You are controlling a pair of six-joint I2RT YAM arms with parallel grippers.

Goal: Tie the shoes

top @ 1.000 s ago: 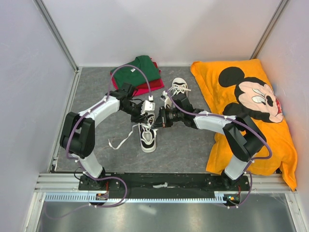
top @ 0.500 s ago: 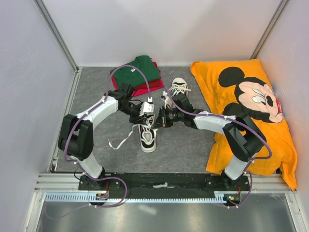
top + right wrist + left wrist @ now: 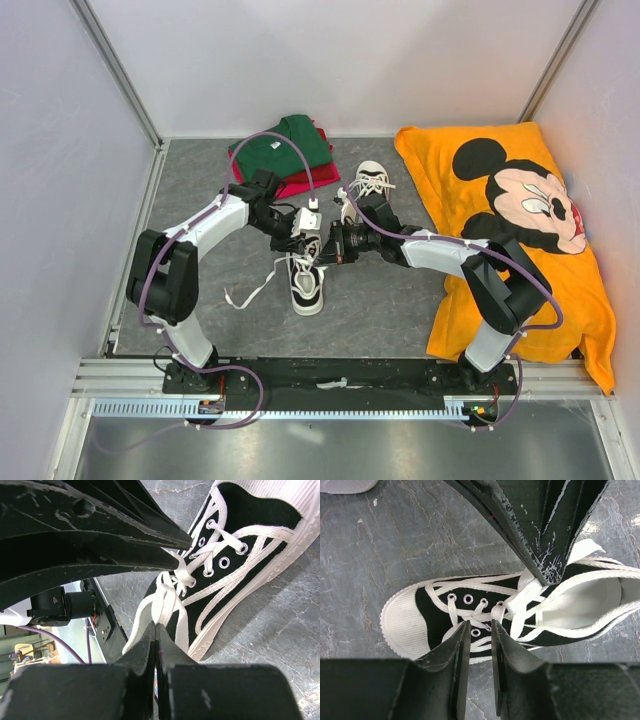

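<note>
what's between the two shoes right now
In the top view, both grippers: the left gripper, open, and the right gripper, shut on a lace, meet over the near shoe, short of the far shoe.

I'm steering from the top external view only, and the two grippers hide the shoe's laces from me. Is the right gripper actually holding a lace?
Observer: Yes. In the right wrist view the right gripper is shut on a white lace beside the opening of the near shoe.
Operator: And the left one?
Observer: In the left wrist view the left gripper has its jaws a little apart, tips over the eyelet row. I can't see a lace clearly pinched there.
Operator: Is there a bow yet?
Observer: No finished bow shows in either wrist view.
</note>
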